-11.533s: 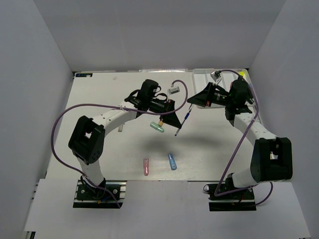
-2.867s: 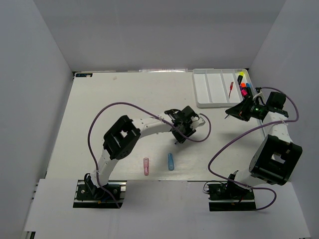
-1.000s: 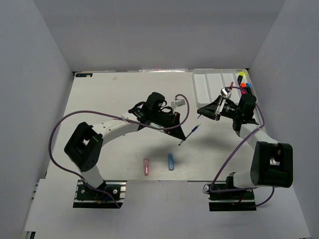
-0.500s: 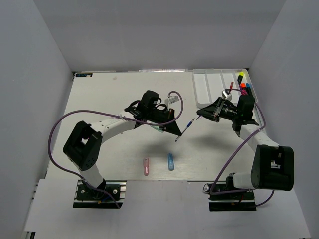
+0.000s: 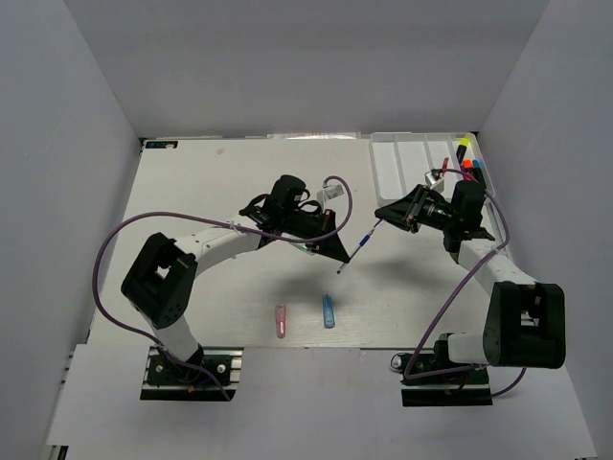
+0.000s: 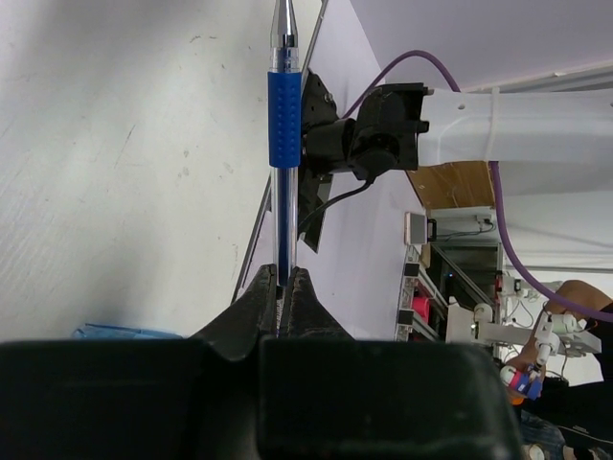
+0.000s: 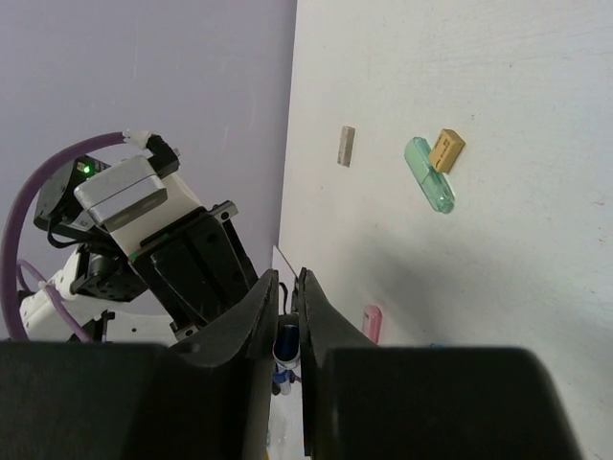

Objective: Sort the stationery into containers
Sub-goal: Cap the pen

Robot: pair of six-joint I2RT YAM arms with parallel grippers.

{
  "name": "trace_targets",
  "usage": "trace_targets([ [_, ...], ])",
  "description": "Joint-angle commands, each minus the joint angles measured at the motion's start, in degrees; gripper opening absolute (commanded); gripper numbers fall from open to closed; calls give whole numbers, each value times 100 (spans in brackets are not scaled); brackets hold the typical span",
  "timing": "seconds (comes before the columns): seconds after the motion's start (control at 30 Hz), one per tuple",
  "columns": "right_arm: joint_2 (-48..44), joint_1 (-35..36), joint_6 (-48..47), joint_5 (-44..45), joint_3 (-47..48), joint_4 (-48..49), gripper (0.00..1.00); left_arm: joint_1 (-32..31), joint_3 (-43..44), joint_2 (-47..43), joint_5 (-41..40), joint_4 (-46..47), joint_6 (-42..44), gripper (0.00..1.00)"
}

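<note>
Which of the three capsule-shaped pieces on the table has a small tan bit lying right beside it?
The green capsule: the tan bit sits against its long side. The pink capsule and blue capsule have nothing tan near them.

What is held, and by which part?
Left gripper holds the blue pen by its clear barrel; right gripper flanks the tip end, grip unclear.

Bears a white divided tray (image 5: 393, 158) at the far right corner of the pale table (image 5: 192, 192); well nearer than the tray, pink capsule (image 5: 281, 320) beside blue capsule (image 5: 329, 311); between these and the tray, green capsule (image 7: 429, 184) just beside tan bit (image 7: 446, 149).
</note>
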Motion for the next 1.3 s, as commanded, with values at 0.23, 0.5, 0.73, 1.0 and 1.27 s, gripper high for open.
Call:
trace_targets([
  [0.23, -27, 263, -252, 168, 255, -44, 0, 9, 75, 129, 222, 170, -82, 0],
  [0.5, -70, 280, -331, 159, 229, -105, 0, 9, 31, 86, 195, 170, -82, 0],
  [0.73, -88, 280, -419, 431, 264, -333, 0, 9, -4, 33, 213, 205, -100, 0],
  [1.0, -79, 280, -480, 362, 255, -404, 0, 9, 22, 50, 195, 197, -91, 0],
  [1.27, -167, 342, -560, 256, 141, -465, 0, 9, 84, 94, 178, 162, -65, 0],
])
